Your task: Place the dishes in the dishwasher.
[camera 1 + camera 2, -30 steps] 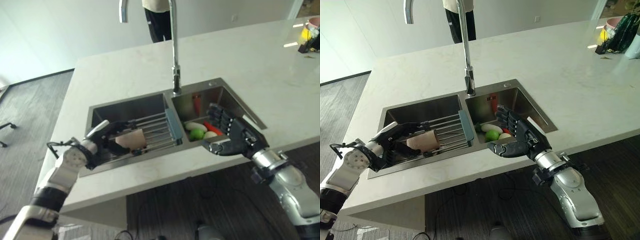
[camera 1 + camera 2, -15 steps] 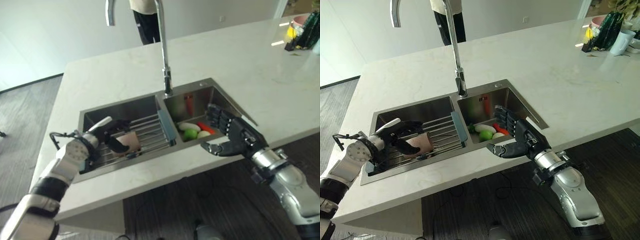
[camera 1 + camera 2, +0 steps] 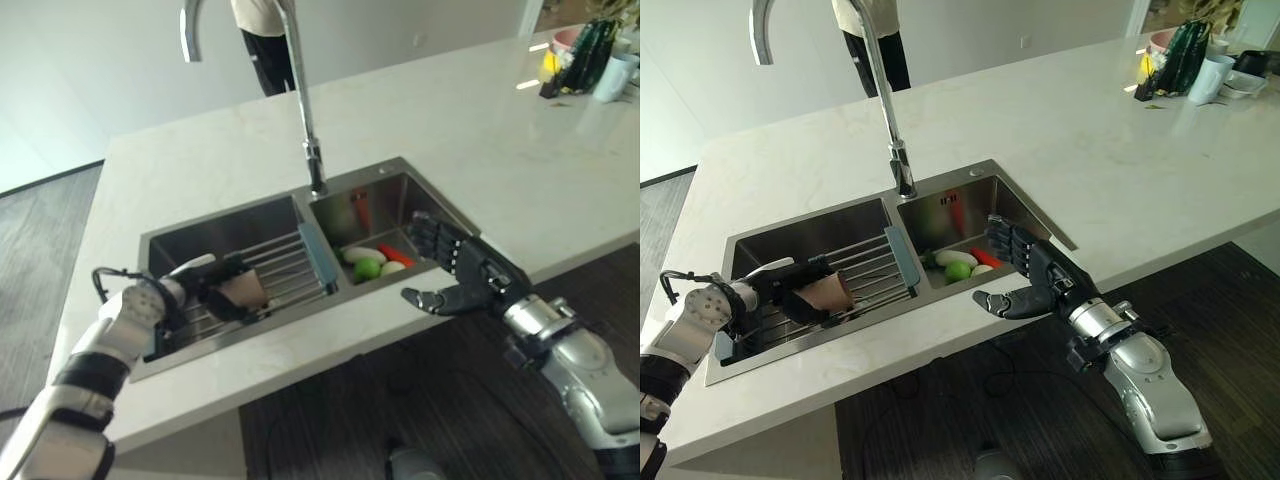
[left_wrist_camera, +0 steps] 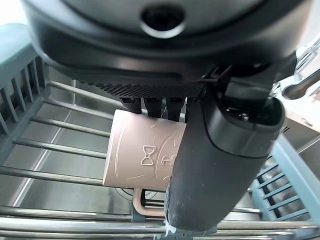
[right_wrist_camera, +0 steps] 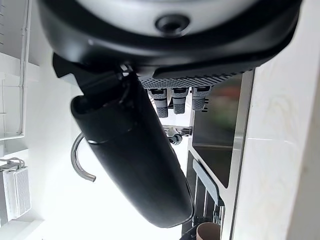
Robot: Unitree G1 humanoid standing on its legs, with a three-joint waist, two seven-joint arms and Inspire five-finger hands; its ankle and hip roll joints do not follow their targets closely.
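Observation:
A pale pink mug [image 3: 244, 291] [image 4: 142, 152] lies on its side on a wire rack [image 3: 278, 257] in the left basin of the steel sink [image 3: 225, 207]. My left hand [image 3: 205, 291] reaches into that basin. Its thumb [image 4: 220, 165] lies across the mug's side and its fingertips sit along the far side, but it is still open. My right hand [image 3: 466, 284] hovers open, palm turned inward, over the counter's front edge beside the right basin, holding nothing.
A tall curved faucet [image 3: 301, 95] rises behind the divider between the basins. In the right basin lie a green, a white [image 3: 357, 254] and a red [image 3: 392, 254] vegetable. A person [image 3: 262, 40] stands beyond the counter. Cups and a bag [image 3: 590, 55] sit far right.
The camera has shifted, sliding the whole scene left. My left hand's fingers and thumb are spread as wide as before. The right hand holds the same open pose.

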